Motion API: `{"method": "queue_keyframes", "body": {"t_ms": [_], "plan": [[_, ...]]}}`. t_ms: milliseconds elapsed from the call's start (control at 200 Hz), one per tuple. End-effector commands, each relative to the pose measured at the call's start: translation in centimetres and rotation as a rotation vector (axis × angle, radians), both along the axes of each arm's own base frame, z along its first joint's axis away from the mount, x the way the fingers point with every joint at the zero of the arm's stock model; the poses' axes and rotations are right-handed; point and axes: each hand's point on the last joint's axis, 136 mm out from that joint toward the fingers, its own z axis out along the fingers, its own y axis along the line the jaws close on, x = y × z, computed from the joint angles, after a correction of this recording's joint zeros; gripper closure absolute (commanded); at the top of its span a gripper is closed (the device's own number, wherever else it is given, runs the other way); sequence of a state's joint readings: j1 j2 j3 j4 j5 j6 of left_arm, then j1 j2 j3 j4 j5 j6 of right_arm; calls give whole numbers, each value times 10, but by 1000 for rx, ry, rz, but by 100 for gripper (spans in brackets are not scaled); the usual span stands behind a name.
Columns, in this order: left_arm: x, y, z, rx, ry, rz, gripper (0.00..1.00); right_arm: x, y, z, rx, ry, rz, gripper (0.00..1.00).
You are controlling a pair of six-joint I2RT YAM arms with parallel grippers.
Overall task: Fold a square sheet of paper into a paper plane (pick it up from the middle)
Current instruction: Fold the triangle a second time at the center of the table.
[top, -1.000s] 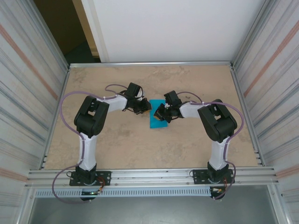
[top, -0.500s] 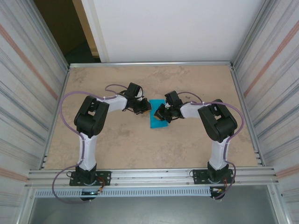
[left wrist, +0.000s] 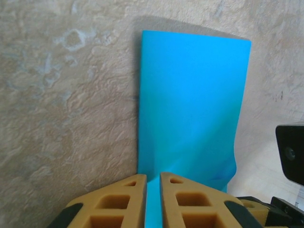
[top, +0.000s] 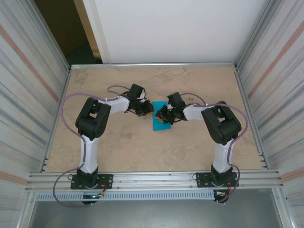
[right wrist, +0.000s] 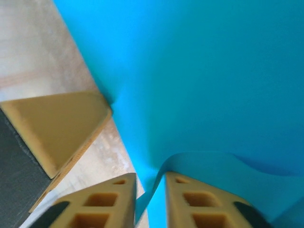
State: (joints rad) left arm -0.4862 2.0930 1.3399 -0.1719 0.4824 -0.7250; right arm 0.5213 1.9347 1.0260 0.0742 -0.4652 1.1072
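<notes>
The sheet of paper (left wrist: 192, 104) lies on the table (top: 118, 152) between my two wrists, creased down to a tall, narrow rectangle. It is thin, smooth and plain teal-blue. My left gripper (left wrist: 153, 178) is clamped on its left long edge, the tan, ribbed fingers closed to a slit with the paper caught in it. Beside that pinch, the paper buckles slightly. My right gripper (right wrist: 151, 176) sits at the same long edge with its jaws a little apart. A lifted layer of the paper curls up into the gap between them. From my right wrist I see one of my left fingers (right wrist: 57, 126), a blunt tan wedge, touching the paper's edge. The tabletop is matte, beige and mottled like stone.
</notes>
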Motion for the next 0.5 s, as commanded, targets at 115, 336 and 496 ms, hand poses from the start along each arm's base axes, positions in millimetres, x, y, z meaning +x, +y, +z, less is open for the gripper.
{"method": "queue_keyframes", "body": {"t_ms": [115, 336, 496], "plan": [[25, 22, 66, 14, -146, 75, 80, -9, -13, -15, -50, 57, -11, 64], [19, 38, 77, -1, -174, 104, 80, -8, -13, -13, -45, 53, -11, 63], [-2, 21, 75, -32, -178, 31, 87, -9, -15, -17, -60, 58, -6, 77]]}}
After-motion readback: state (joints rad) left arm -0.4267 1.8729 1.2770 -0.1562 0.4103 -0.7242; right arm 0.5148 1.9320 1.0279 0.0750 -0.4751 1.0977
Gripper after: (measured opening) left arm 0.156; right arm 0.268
